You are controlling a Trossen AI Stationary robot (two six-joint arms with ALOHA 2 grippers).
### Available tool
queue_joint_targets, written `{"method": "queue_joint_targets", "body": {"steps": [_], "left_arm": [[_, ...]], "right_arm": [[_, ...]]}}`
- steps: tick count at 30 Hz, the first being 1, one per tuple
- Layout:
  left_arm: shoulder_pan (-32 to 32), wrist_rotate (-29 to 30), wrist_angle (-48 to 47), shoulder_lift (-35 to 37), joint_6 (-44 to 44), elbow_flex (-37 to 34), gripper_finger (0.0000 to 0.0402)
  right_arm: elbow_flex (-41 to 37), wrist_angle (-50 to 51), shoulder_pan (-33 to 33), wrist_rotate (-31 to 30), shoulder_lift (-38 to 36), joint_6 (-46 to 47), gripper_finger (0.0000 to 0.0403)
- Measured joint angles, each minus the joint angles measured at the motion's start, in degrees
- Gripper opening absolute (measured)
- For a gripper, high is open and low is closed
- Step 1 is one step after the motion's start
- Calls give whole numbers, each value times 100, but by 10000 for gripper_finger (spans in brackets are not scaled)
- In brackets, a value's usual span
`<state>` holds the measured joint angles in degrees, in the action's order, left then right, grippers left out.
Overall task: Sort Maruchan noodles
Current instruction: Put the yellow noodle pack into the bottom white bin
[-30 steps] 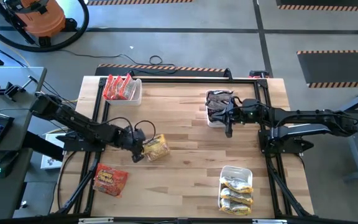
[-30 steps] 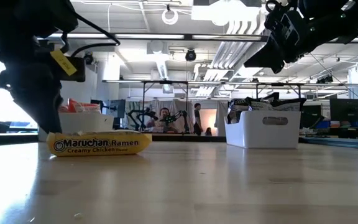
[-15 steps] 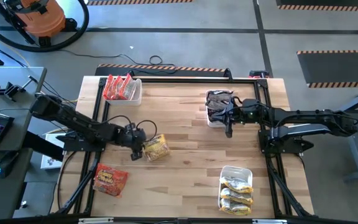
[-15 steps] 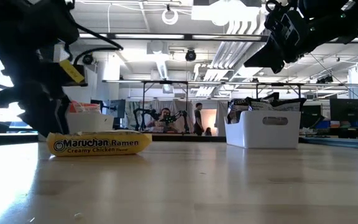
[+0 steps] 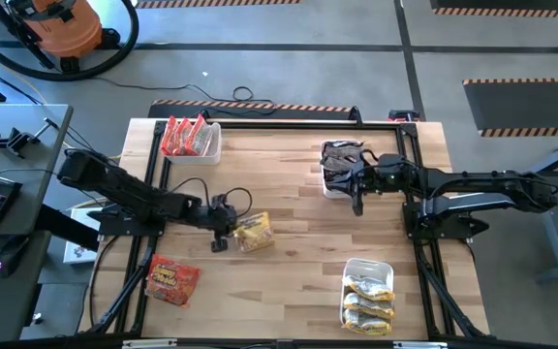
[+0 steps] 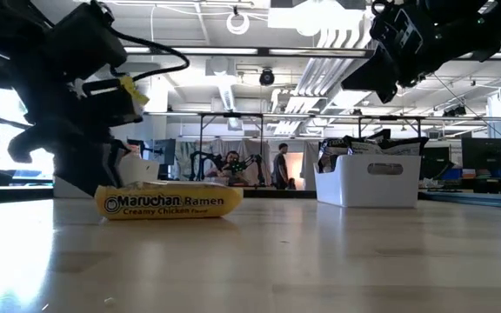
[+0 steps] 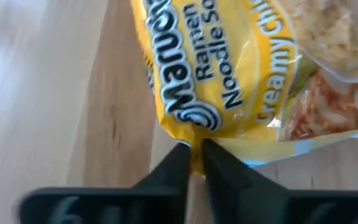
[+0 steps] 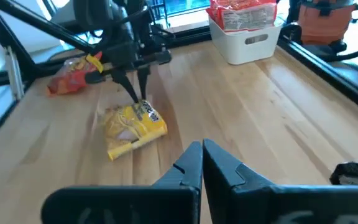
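Observation:
A yellow Maruchan noodle packet (image 5: 253, 233) lies flat on the wooden table, left of centre; its label shows in the low view (image 6: 168, 203). My left gripper (image 5: 231, 228) stands at the packet's left end, shut on it. A red-orange packet (image 5: 170, 279) lies flat near the front left corner. My right gripper (image 5: 357, 204) hangs shut and holding nothing above the table, beside the far white bin of dark packets (image 5: 340, 165). My left gripper pinches the yellow packet's left edge (image 7: 194, 144) between its two fingertips (image 7: 219, 165). The fingers slant down at it from the table's left side (image 8: 138, 93). The packet lies flat on the table (image 6: 168, 203).
A white bin of red packets (image 5: 194, 139) stands at the far left. A white bin of yellow-white packets (image 5: 368, 291) stands at the near right. Black frame rails (image 5: 153, 174) run along the table's edges. Bare wood lies between the bins in the middle.
My left gripper has moved down and toward the table's right edge, and its wrist has rolled. The yellow packet has slid a little toward the right along the table and stays flat.

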<state>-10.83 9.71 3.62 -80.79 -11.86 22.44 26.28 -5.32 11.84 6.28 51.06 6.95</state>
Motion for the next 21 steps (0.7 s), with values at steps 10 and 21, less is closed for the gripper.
{"method": "queue_joint_targets", "body": {"steps": [10, 21], "left_arm": [[74, 239, 1740, 50, 1362, 301, 2], [74, 242, 1763, 37, 2203, 905, 0]], "right_arm": [[0, -741, -115, 897, 773, 1145, 103], [911, -2064, -490, 1871, 3165, 1791, 251]]}}
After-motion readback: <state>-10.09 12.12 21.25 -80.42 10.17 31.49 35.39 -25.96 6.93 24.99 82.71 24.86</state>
